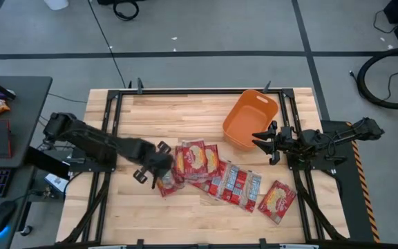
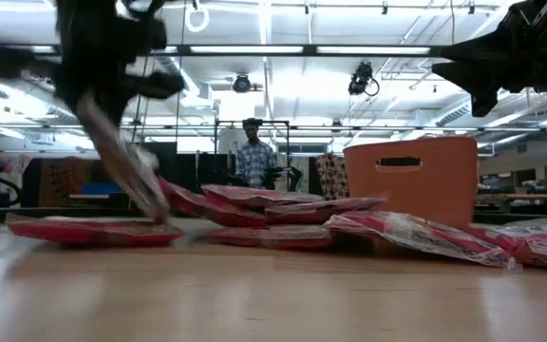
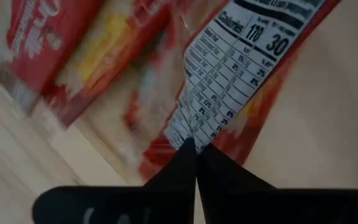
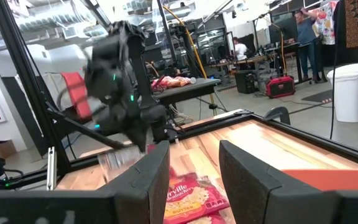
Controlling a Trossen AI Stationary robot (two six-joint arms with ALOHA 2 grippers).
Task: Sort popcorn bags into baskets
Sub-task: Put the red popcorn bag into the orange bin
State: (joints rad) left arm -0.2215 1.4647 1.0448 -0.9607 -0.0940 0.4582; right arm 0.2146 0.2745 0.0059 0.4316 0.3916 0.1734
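Several flat red popcorn bags point(image 1: 200, 160) lie overlapping on the wooden table, and one lies apart point(image 1: 277, 200). My left gripper point(image 1: 157, 168) is at the pile's left end, shut on one bag point(image 1: 167, 183) that shows a white nutrition panel point(image 3: 232, 74). The orange basket point(image 1: 249, 119) stands at the far right, also seen in the low view point(image 2: 411, 176). My right gripper point(image 1: 265, 146) hovers open beside the basket's near right corner, above the table point(image 2: 478, 81), touching nothing point(image 4: 194, 167). My left gripper point(image 3: 196, 149) pinches the bag's edge point(image 3: 188, 134), just below its nutrition panel, between the two shut fingers. The fingers come from above, slanting from the table's left. The bag hangs tilted below them point(image 2: 122, 157); its lower end point(image 2: 155, 211) reaches down to the lying packets.
A black frame runs along the table's edges point(image 1: 185, 91). One packet lies flat at the pile's left in the low view point(image 2: 93, 230). Bare wood shows along the near edge point(image 1: 206, 225) and the far left point(image 1: 164, 114). A person stands in the room behind point(image 2: 253, 157).
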